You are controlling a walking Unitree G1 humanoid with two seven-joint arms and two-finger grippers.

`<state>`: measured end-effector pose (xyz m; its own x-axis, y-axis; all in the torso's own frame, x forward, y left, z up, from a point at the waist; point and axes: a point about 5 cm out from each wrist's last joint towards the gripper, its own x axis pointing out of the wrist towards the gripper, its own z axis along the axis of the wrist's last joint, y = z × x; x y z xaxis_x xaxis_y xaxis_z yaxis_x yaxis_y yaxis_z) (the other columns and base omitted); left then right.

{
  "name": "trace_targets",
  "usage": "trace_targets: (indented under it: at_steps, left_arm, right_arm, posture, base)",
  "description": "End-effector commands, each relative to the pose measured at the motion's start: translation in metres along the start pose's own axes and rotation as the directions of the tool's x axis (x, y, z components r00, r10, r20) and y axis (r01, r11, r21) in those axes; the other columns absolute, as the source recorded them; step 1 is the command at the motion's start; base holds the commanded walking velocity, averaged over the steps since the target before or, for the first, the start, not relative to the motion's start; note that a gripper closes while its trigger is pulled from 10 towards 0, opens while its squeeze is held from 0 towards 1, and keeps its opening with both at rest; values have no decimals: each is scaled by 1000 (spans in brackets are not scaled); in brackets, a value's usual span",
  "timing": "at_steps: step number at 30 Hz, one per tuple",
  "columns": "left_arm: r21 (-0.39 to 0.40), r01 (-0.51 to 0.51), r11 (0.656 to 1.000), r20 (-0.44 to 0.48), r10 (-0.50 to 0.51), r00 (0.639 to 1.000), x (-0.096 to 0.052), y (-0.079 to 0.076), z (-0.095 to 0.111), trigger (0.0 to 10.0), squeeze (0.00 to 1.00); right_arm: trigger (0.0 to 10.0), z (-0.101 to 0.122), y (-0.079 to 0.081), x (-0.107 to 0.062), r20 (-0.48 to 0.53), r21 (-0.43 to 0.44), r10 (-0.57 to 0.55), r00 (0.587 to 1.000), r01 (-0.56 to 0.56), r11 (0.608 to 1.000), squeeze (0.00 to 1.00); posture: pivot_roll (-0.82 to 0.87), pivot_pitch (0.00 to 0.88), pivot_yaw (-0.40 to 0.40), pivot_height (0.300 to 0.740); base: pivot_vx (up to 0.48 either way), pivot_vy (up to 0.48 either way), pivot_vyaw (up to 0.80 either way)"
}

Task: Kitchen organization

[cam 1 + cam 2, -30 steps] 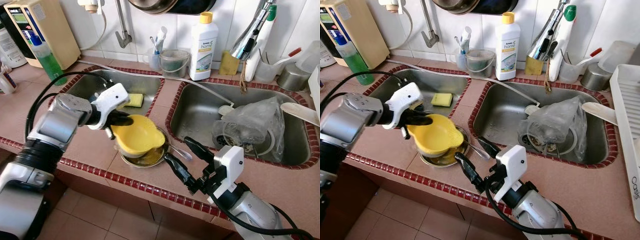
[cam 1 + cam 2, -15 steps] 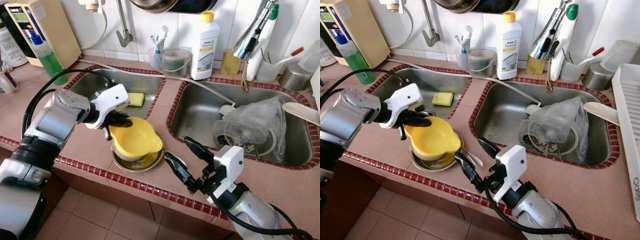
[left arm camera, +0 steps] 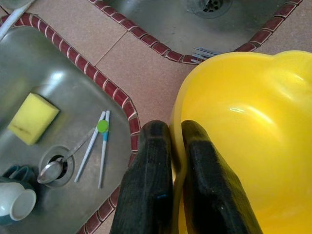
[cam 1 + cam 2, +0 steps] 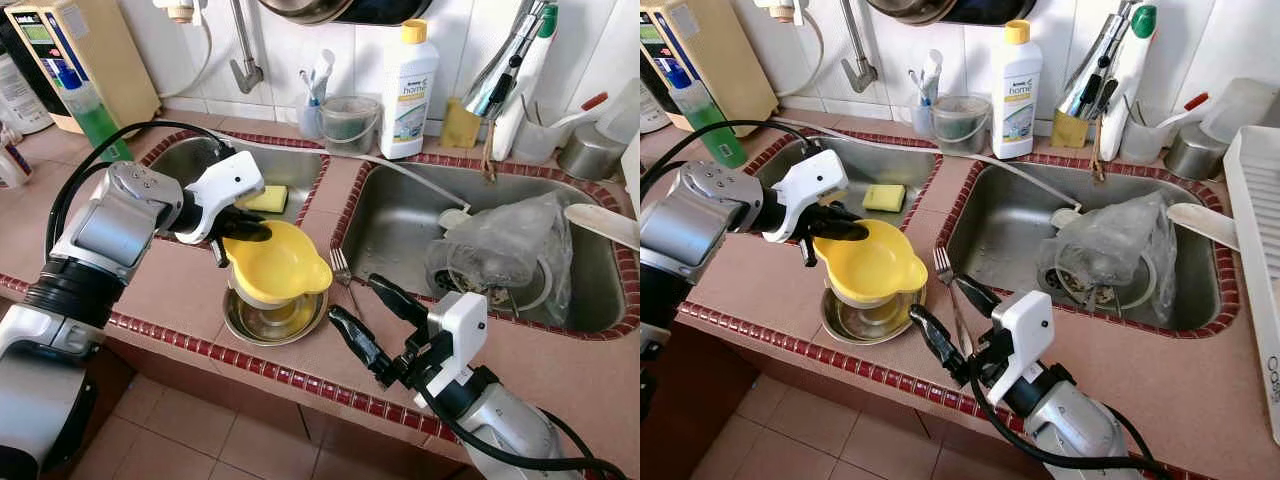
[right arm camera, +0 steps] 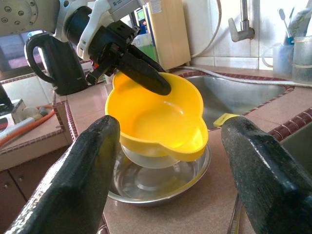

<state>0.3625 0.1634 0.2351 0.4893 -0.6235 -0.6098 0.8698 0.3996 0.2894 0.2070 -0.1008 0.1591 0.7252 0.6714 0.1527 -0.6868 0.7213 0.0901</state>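
The left gripper pinches the rim of a yellow bowl, with one finger inside and one outside. It holds the bowl just above a metal dish on the counter. At 3 o'clock from the bowl lies a fork. At 5 o'clock, the right gripper hangs wide open, holding nothing. A yellow sponge lies in the left sink at 12 o'clock.
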Motion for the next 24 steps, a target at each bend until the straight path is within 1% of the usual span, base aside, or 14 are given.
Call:
trace_targets:
  at_steps: [1,4,7,9,10,11,12,14,18,20,21,22,23,24]
  left_arm:
    - [-3,-29,1000,-3,29,1000,-8,6,-1,10000,0]
    - [-16,-45,999,3,45,999,-8,8,0,10000,0]
    - [-5,-38,999,4,38,999,-9,7,0,10000,0]
    - [-4,-44,999,10,44,999,-11,8,2,10000,0]
    - [-16,-63,998,41,64,997,-18,11,6,10000,0]
    - [-16,-63,998,41,64,997,-18,11,6,10000,0]
    - [-32,-84,996,73,86,994,-23,14,11,10000,0]
    - [-75,-105,992,107,113,988,-27,18,13,10000,0]
    - [-128,-145,981,149,164,975,-29,20,10,10000,0]
    - [-185,-174,967,185,208,960,-27,22,10,10000,0]
    - [-233,-210,950,222,262,939,-25,24,9,10000,0]
    - [-250,-235,939,239,295,925,-24,24,8,10000,0]
    - [-276,-291,916,253,361,897,-21,26,7,10000,0]
    - [-290,-323,901,260,399,879,-20,26,6,10000,0]
  right_arm:
    - [10000,1,4,1,4,10,14,1000,-14,1000,0]
    - [10000,1,3,1,5,9,13,1000,-13,1000,0]
    - [10000,1,3,0,5,9,13,1000,-13,1000,0]
    - [10000,1,3,0,6,7,10,1000,-10,1000,0]
    - [10000,2,2,0,12,3,2,1000,-2,1000,0]
    - [10000,2,2,0,12,3,2,1000,-2,1000,0]
    - [10000,3,0,0,16,0,-8,1000,8,1000,0]
    - [10000,4,-2,0,18,-3,-17,1000,17,1000,0]
    - [10000,6,-6,1,28,-10,-29,999,29,1000,0]
    - [10000,7,-9,2,37,-11,-38,999,38,999,0]
    - [10000,9,-13,3,48,-21,-53,997,55,998,0]
    - [10000,11,-15,4,55,-26,-64,996,65,998,0]
    - [10000,14,-19,6,73,-34,-90,993,92,995,0]
    - [10000,15,-22,7,84,-35,-107,991,111,993,0]
  posture:
    - [-47,84,126,740]
    - [-49,85,124,740]
    - [-50,86,126,740]
    - [-52,88,125,740]
    - [-55,87,126,740]
    - [-55,87,126,740]
    - [-54,86,121,740]
    - [-53,85,117,740]
    - [-53,79,105,740]
    - [-52,76,96,740]
    - [-52,73,89,740]
    - [-52,70,86,740]
    - [-52,69,84,740]
    - [-52,67,79,740]
  base:
    - [0,0,0]
    - [0,0,0]
    - [0,0,0]
    - [0,0,0]
    - [0,0,0]
    - [0,0,0]
    - [0,0,0]
    - [0,0,0]
    - [0,0,0]
    - [0,0,0]
    - [0,0,0]
    - [0,0,0]
    - [0,0,0]
    - [0,0,0]
